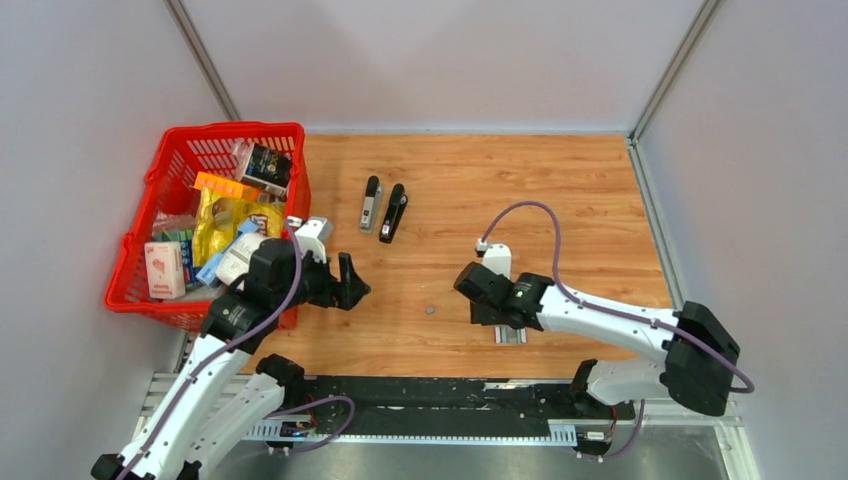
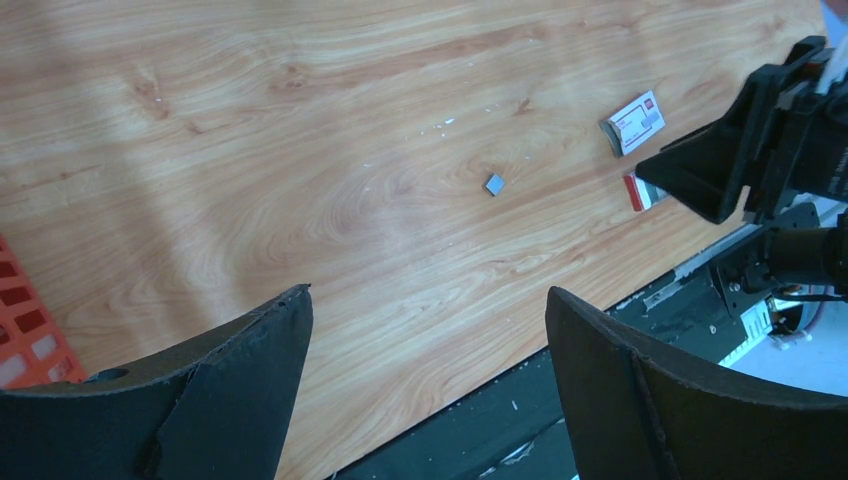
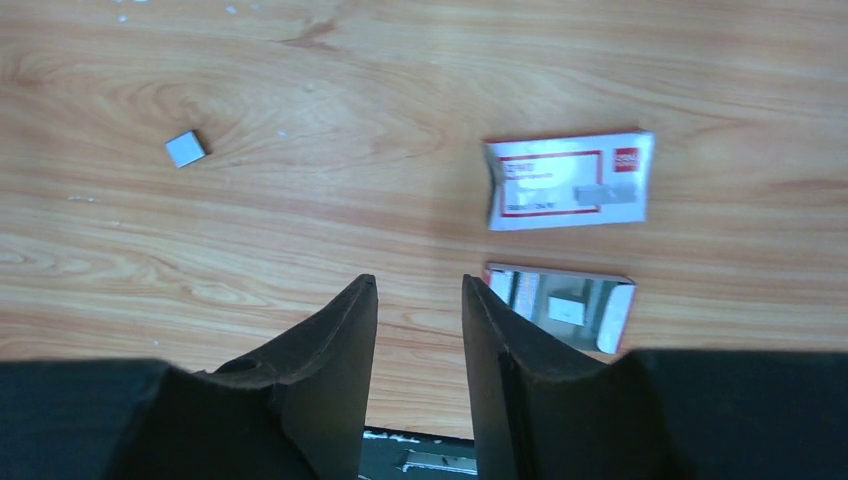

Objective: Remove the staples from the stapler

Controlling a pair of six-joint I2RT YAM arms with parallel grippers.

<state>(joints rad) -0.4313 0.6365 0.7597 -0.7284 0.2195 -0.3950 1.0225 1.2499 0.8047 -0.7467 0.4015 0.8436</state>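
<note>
A grey-and-black stapler and a black one (image 1: 372,203) (image 1: 394,212) lie side by side at the far middle of the table, away from both arms. A tiny silvery strip of staples (image 1: 430,310) (image 2: 494,184) (image 3: 186,149) lies loose on the wood between the grippers. My left gripper (image 1: 352,285) (image 2: 428,292) hangs to its left, jaws wide apart and empty. My right gripper (image 1: 487,312) (image 3: 418,285) points down near the table's front edge, to the right of the strip. Its jaws stand a little apart with only bare wood between them.
A red-and-white staple box sleeve (image 3: 570,180) (image 2: 634,122) and its open inner tray (image 3: 560,305) (image 2: 633,190) lie just right of my right fingers (image 3: 335,330). A red basket (image 1: 150,180) full of packets stands at the left. The black rail (image 1: 420,395) runs along the near edge.
</note>
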